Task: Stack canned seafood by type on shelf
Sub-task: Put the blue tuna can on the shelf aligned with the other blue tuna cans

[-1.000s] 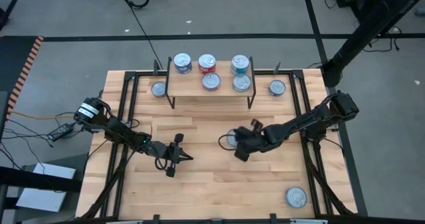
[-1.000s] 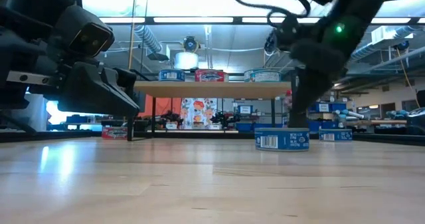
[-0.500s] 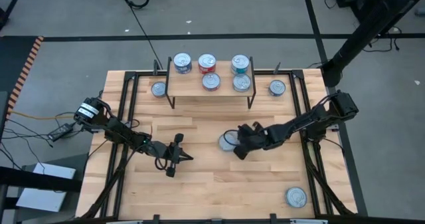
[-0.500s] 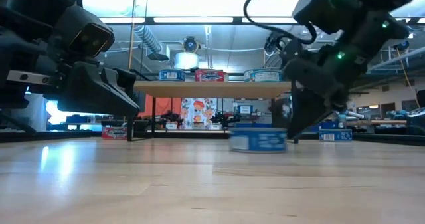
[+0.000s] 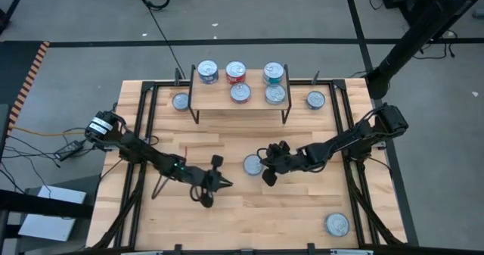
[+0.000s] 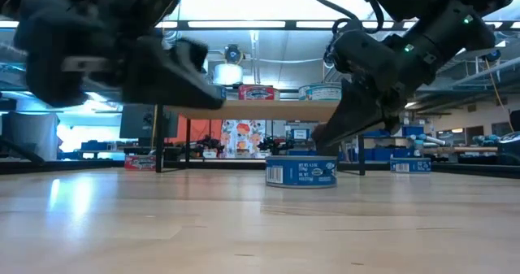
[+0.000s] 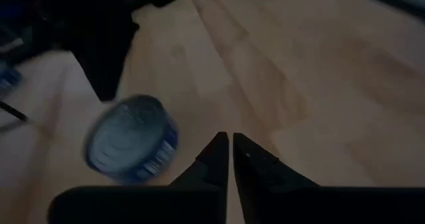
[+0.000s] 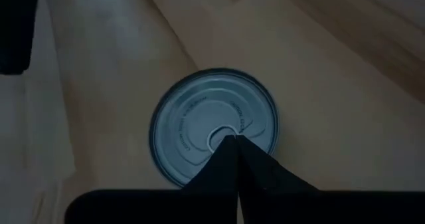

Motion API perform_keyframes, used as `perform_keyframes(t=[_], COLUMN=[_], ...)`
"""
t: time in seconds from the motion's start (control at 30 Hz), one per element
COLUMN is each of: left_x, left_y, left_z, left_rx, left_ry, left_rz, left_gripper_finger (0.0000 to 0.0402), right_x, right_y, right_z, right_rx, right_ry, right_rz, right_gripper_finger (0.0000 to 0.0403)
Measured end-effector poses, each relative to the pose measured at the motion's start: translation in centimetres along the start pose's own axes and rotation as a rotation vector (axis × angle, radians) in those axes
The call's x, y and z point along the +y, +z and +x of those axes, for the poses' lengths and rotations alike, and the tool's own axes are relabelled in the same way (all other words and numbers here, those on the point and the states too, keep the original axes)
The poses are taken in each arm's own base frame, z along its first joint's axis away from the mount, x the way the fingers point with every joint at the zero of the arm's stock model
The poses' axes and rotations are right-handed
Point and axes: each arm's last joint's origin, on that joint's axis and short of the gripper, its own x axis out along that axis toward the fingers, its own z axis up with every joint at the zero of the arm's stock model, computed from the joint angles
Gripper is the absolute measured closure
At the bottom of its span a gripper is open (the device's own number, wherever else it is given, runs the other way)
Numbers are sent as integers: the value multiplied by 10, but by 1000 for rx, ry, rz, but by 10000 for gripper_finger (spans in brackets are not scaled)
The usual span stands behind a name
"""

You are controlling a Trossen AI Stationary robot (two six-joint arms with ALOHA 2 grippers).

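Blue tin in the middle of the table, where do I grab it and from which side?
Grip the blue tin across its round side wall, jaws straddling the rim, coming straight down from above. It sits flat, lid up, and is short, leaving little wall for a level approach. The shut right gripper beside it would likely need to open first.

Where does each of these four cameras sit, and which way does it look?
High: overhead, looking straight down at table, shelf, both arms.
Low: at tabletop height, looking level at blue tin; both arms overhead.
Left wrist: past barely open left claw at that tin.
Right wrist: right claw shut, over that tin's lid.
All four share the tin.
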Motion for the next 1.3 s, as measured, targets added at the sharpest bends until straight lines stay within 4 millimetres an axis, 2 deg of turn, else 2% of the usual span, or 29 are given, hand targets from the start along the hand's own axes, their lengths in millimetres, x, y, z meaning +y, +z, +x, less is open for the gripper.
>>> perform_keyframes(t=[0.23,0.4,0.63,0.97,1.07,1.3], left_x=[14,23,27,44,48,56], left_y=[27,27,7,-5,-2,20], left_z=[12,19,39,47,50,56], left_rx=[66,100,144,187,233,304], left_ry=[56,74,88,122,78,34], left_rz=[122,224,322,309,331,347], left_gripper_finger=[318,290,291,291,292,292], right_x=[8,18,29,33,34,35], right_y=[-5,-14,-22,-20,-19,-18], right_z=[-4,-10,-16,-18,-18,-18], right_rx=[-9,2,-13,-50,-55,-65], right_ry=[27,61,98,130,135,143], right_rz=[-30,-64,-86,-102,-102,-102], right_gripper_finger=[398,398,398,398,398,398])
